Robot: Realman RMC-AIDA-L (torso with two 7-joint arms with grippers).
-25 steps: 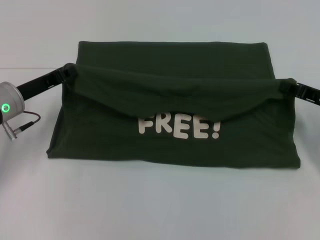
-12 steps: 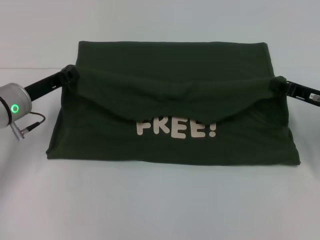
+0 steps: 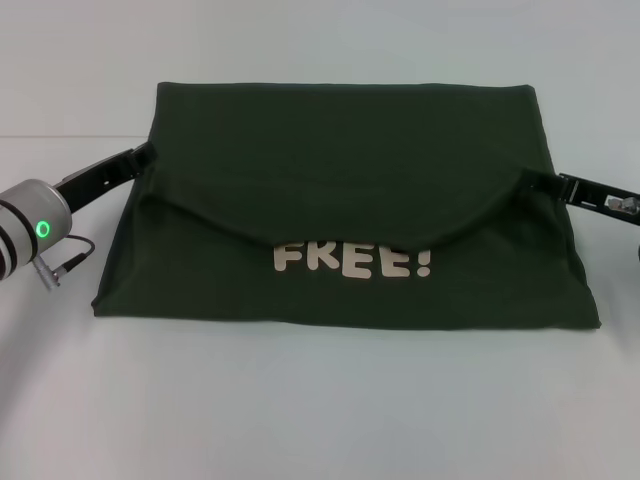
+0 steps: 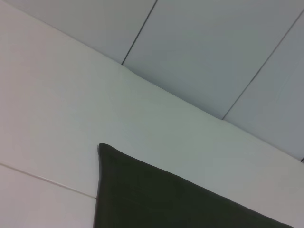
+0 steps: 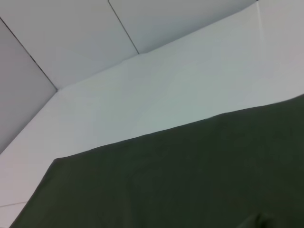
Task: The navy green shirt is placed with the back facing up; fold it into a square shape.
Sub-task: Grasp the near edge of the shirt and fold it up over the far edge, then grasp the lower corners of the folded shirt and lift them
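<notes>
The navy green shirt (image 3: 340, 150) lies folded on the white table (image 3: 320, 400) as a wide dark olive slab. A curved flap is laid forward over it and covers the top of a white "FREE!" print (image 3: 352, 260). My left gripper (image 3: 146, 153) is low at the shirt's left edge, at the end of the flap. My right gripper (image 3: 560, 183) is at the right edge, at the flap's other end. The left wrist view shows one corner of the shirt (image 4: 156, 199), and the right wrist view a broad stretch of its fabric (image 5: 180, 175).
A grey wrist housing with a green light (image 3: 40, 228) and a cable sits at the left. The table's far edge meets a panelled wall (image 4: 213, 47). Bare table lies in front of the shirt.
The raised flap has come down flat onto the shirt. Both grippers dropped from holding it up to the shirt's side edges, and the print's top is now covered.
</notes>
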